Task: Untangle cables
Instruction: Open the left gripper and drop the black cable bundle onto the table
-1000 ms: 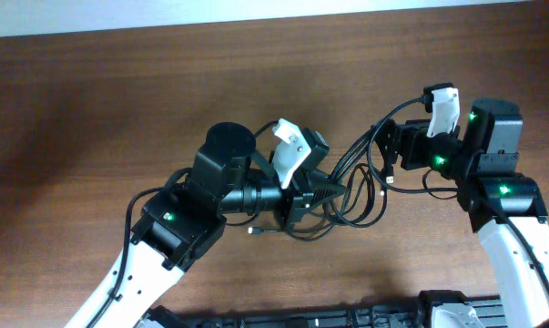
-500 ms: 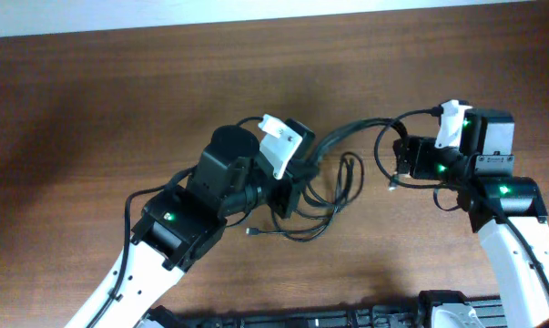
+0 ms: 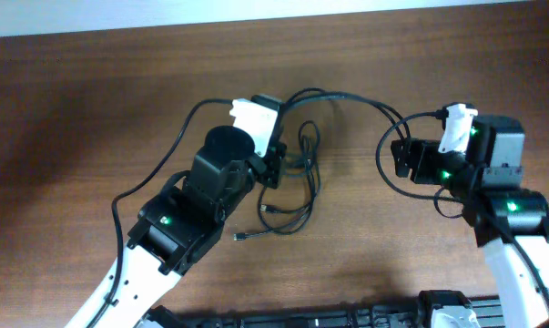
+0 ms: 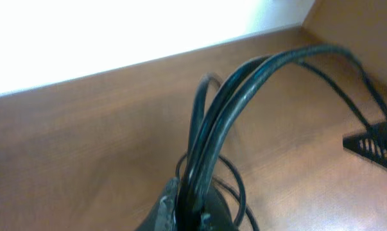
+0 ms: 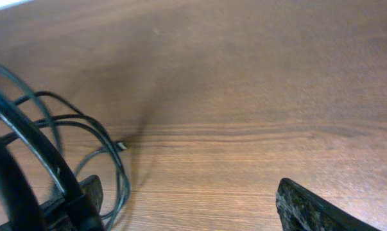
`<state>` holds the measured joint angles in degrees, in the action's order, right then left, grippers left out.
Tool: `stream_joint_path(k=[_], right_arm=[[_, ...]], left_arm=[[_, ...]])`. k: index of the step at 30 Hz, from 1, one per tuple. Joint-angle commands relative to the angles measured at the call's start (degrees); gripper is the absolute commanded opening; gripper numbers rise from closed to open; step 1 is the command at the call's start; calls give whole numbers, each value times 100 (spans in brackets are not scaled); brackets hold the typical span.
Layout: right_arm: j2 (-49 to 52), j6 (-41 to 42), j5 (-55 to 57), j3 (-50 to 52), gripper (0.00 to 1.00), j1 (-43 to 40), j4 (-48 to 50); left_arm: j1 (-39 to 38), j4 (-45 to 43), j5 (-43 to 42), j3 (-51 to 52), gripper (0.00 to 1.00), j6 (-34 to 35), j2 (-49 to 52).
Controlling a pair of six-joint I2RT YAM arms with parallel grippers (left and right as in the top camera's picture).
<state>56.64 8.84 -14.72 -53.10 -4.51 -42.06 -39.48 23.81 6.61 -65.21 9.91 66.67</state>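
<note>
Cables [image 3: 312, 173] looped on wooden table [image 3: 119, 91], left jaws pinching them, strands arcing toward right jaws

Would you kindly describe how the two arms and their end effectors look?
The left arm and right arm share white lower links, black joint housings with green lights, white wrist brackets and black wiring. The left end effector and right end effector have dark fingers.

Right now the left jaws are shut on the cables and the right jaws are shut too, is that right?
No. The left jaws are shut on the cables, but the right jaws are open: the right wrist view shows them wide apart.
</note>
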Motion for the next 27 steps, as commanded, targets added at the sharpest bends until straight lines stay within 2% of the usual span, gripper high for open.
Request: stream_joint_path(k=[1, 2, 4, 7, 12, 13, 16, 27], right_arm=[[-446, 24, -286, -59, 95, -37, -22], [-555, 24, -284, -59, 100, -37, -46], [-750, 24, -284, -59, 99, -37, -74], [-892, 24, -284, -59, 99, -37, -87], [-903, 24, -284, -59, 99, -37, -129], [-903, 24, -284, -59, 99, -37, -122], [-903, 26, -286, -59, 99, -37, -125], [-745, 28, -444, -59, 99, -37, -286]], left_arm=[[0, -503, 269, -70, 20, -101, -293], [0, -601, 269, -70, 32, -101, -328], [0, -730, 271, -70, 63, -101, -402], [0, -706, 291, -70, 77, -103, -426], [0, -439, 291, -70, 81, -103, -426], [0, -374, 291, -70, 88, -105, -426], [0, -138, 293, -70, 100, -232, -424], [407, 686, 372, -70, 99, -170, -431]])
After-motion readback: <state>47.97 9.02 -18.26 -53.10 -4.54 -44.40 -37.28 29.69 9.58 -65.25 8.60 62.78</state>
